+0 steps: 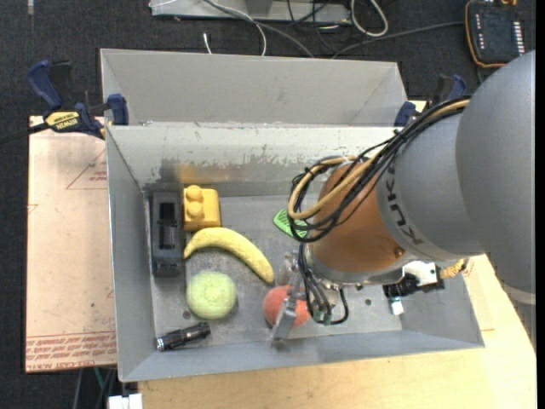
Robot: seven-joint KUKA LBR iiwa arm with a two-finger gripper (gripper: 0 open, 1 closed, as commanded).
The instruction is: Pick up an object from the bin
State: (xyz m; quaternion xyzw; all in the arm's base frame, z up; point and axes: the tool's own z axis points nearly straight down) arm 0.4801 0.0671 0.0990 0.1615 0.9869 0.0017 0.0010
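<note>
My gripper (290, 312) hangs under the orange wrist cover near the bin's front wall, right of centre. It is down at a small red ball (274, 303) lying on the bin floor, touching or overlapping the ball's right side. A yellow banana (230, 250) lies just left of and behind the ball, curving toward the gripper. A pale green fuzzy ball (211, 295) rests left of the red ball. Behind the gripper a bright green thing (282, 221) peeks out from under the cover, mostly hidden.
A yellow toy brick (200, 207) and a long black block (166, 235) stand along the left wall. A black marker (183, 337) lies in the front left corner. The arm and its cable loops cover the bin's right half.
</note>
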